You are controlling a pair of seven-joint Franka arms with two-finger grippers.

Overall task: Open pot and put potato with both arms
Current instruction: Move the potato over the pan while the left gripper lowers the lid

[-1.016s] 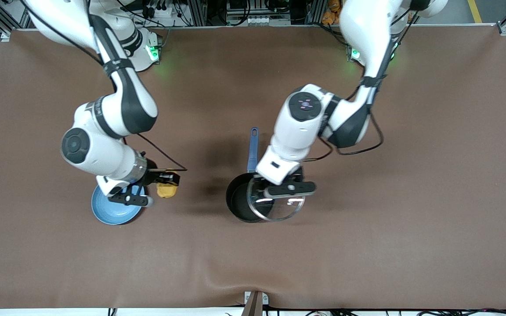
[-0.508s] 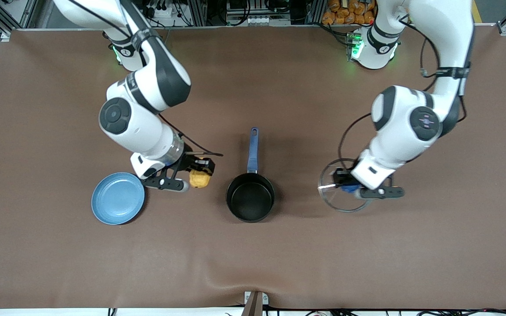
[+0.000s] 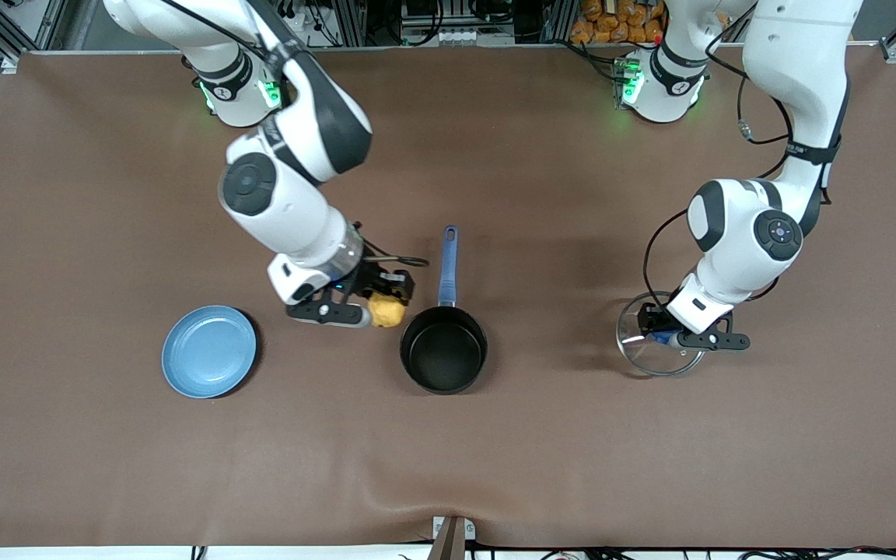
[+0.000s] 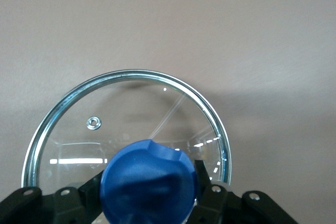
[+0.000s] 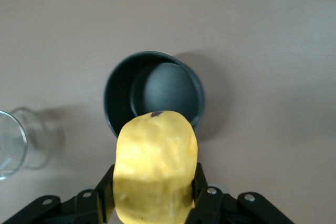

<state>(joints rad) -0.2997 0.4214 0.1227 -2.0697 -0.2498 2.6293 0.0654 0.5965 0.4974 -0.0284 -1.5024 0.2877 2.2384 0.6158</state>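
Presently the pot [image 3: 443, 359] stands uncovered near the middle of the counter [image 3: 495, 467], its blue handle [image 3: 448, 264] pointing toward the edge where the arm bases stand. Its interior shows empty in the front and right wrist views.

Left pincer [image 3: 662, 333]: clamped on the blue knob [image 4: 149, 184] of the glass lid [image 4: 131, 124], held low over the counter toward the left arm's end, well apart from the pot. The lid hangs just above the surface.

Right pincer [image 3: 380, 302]: clamped on the potato [image 3: 386, 310], held in the air just beside the pot's rim, on the side facing the blue plate [image 3: 209, 362]. The plate lies bare toward the right arm's end.

Assessment: the opening step appears complete; the step in hand is carrying the potato to the pot. The next move calls for the right arm to bring the potato fully over the pot's mouth, lower it and part the pincer. Risk noted: release too near the rim may let the potato glance off onto the counter.
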